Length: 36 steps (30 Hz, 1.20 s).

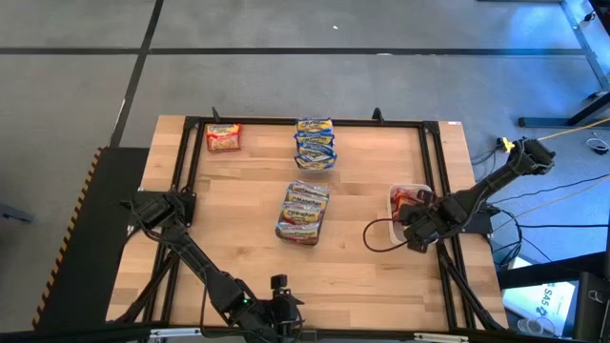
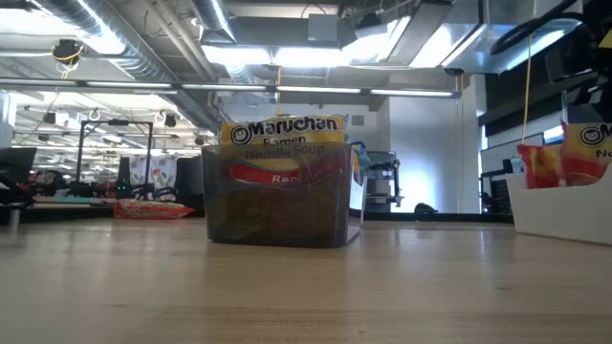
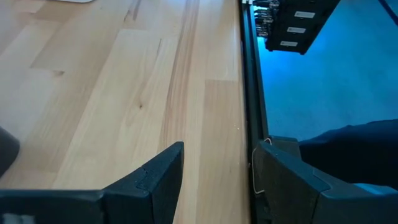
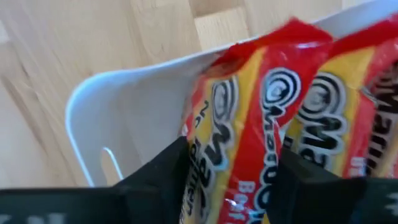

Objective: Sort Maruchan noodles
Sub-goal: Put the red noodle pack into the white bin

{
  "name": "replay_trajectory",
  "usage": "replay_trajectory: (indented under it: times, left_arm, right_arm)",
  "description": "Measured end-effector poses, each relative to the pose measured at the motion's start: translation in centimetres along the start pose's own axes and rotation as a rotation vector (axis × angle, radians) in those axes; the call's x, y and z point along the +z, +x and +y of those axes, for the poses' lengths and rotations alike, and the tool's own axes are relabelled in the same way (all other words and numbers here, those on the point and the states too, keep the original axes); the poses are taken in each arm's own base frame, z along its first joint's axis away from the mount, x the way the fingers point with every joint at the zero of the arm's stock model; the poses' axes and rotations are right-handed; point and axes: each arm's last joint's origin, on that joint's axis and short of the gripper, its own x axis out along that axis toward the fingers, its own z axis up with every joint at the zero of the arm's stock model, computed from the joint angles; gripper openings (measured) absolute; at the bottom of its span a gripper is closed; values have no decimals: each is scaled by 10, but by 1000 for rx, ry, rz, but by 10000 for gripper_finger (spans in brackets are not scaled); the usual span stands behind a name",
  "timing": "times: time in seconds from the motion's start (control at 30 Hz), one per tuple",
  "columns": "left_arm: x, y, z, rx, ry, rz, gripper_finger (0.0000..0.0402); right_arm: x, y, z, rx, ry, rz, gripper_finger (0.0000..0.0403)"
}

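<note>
Over the white tub [image 1: 419,190], right arm angled down, jaws straddling a red noodle packet [image 4: 239,130], grip unclear; left jaws apart, empty.

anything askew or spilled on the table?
Nothing spilled. One red-and-yellow ramen packet lies alone at the far left corner, outside any bin. The right gripper straddles a red-and-yellow packet standing in the white plastic tub.
</note>
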Motion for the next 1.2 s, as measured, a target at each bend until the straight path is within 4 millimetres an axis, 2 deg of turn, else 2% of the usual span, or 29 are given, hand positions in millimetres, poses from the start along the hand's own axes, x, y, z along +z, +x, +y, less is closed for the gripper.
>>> replay_trajectory:
  times: [0.13,0.3,0.77,0.93,1.2]
  left_arm:
    - [0,0,0,1,0,0,196]
    - [0,0,0,0,6,1,196]
    - [1,1,2,1,5,1,196]
    - [1,1,1,-7,4,8,196]
    - [1,1,1,-14,-8,6,196]
  right_arm:
    - [-3,0,-2,-14,0,40,183]
    - [-4,-1,-4,-24,12,56,192]
    - [-2,-2,-9,-153,49,-59,138]
    - [-2,-2,-8,-124,50,-31,121]
    - [-2,-2,-6,-93,60,-13,118]
